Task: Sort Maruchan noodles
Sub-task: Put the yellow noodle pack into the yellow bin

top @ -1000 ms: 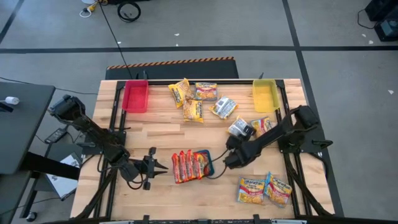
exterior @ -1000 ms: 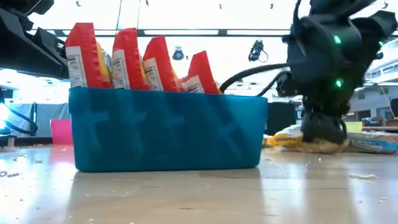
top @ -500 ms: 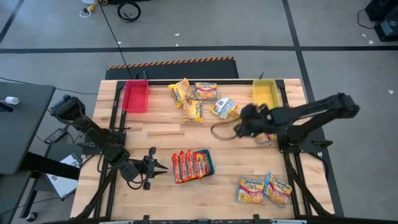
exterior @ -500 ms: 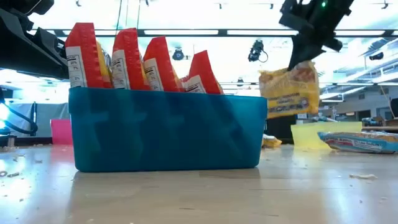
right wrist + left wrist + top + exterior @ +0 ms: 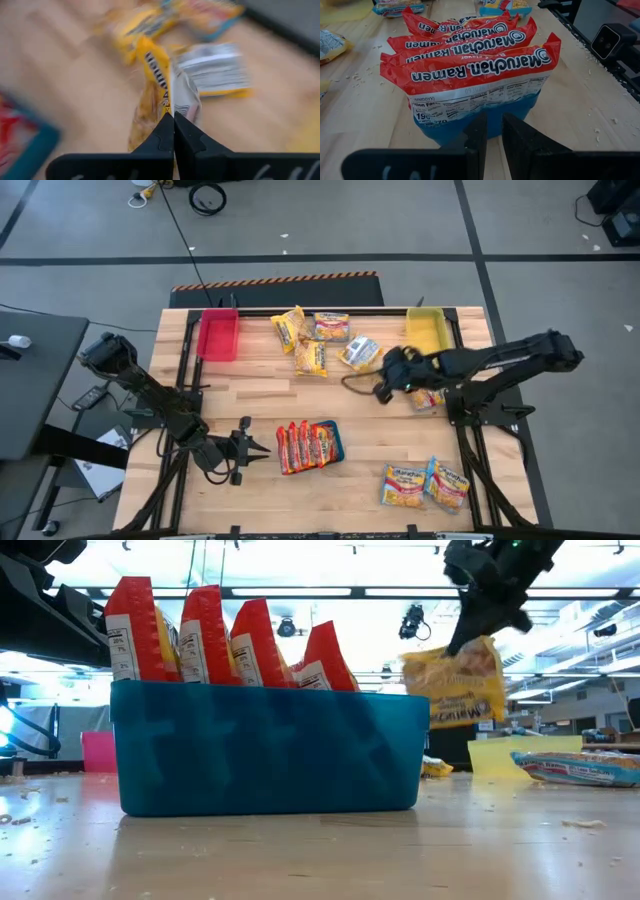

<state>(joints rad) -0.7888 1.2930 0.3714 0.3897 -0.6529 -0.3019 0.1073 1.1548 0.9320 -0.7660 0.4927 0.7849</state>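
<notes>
My right gripper (image 5: 385, 387) is up over the table's right half, shut on a yellow Maruchan packet (image 5: 455, 680) that also shows in the right wrist view (image 5: 152, 95). A teal tray (image 5: 338, 442) holds several red-orange packets (image 5: 470, 65) standing on edge. My left gripper (image 5: 262, 447) waits low at the tray's left side with a narrow gap between its fingers (image 5: 494, 140). More packets lie flat at the far middle (image 5: 315, 340), by the yellow bin (image 5: 425, 397) and at the near right (image 5: 425, 485). My right gripper pinches the yellow packet by its top edge (image 5: 172, 107) between the two fingers, coming from above and slanting down. The packet hangs below the fingers, tilted and lifted clear of the table (image 5: 455, 680).
A red bin (image 5: 218, 335) sits at the far left and a yellow bin (image 5: 426, 332) at the far right. Bare wood lies between the tray and the far cluster of packets. Crumbs dot the tabletop.
My right gripper has risen from the table just right of the tray, almost straight up. It has carried the yellow packet up clear of the wood. In the last half second the packet has tipped a little and drifted slightly toward the tray.
</notes>
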